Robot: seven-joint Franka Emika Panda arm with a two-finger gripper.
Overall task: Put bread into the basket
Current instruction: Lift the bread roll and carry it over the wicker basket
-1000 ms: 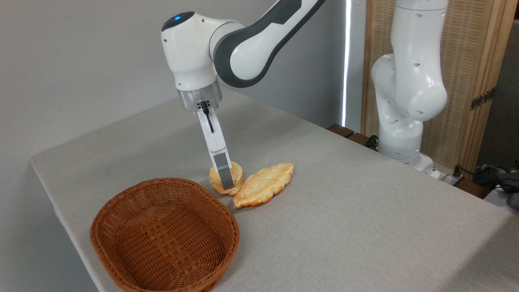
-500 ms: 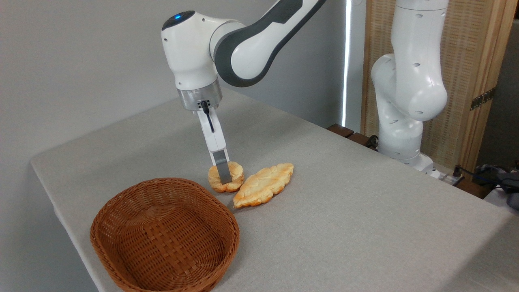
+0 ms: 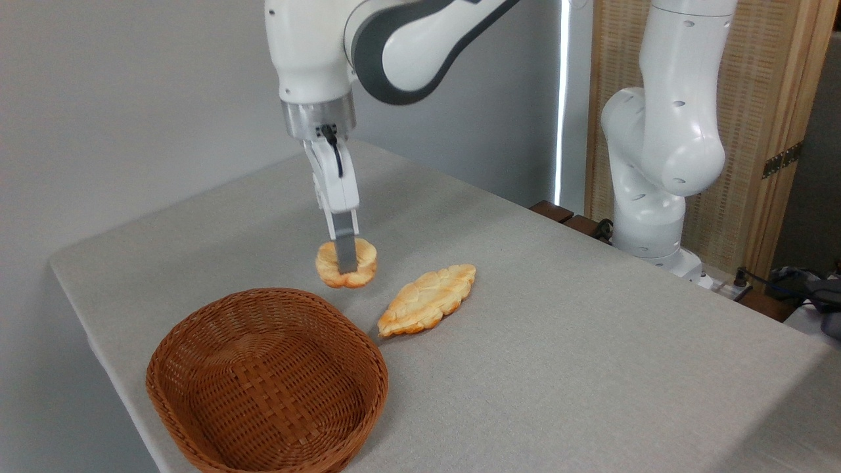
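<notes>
The gripper (image 3: 344, 263) hangs straight down from the arm's wrist, its fingers clamped on the bun (image 3: 346, 264), which is up off the table (image 3: 591, 368) and in the air just beyond the far rim of the wicker basket (image 3: 263, 384). One grey finger pad crosses the bun's near face; the other finger is hidden behind it. The bun's shadow on the cloth sits below it, so it is clearly lifted.

The braided leaf-shaped loaf (image 3: 427, 300) lies flat on the table to the right of the basket's far end, apart from both the bun and the basket.

I'd say the step in hand is the carry over to the basket. To do it well, the arm should bring the bun toward the basket's middle at this height or a little higher, so its underside clears the woven rim, then lower it near the basket floor before letting go. A drop from high up could bounce such a light round thing off the low sides. The grip looks narrow across the bun, so a smooth, unhurried move seems wise.

The bun is nearly round, so it has no real long axis; it hangs roughly level, broad face up, its lobed brown edge facing outward all round.
</notes>
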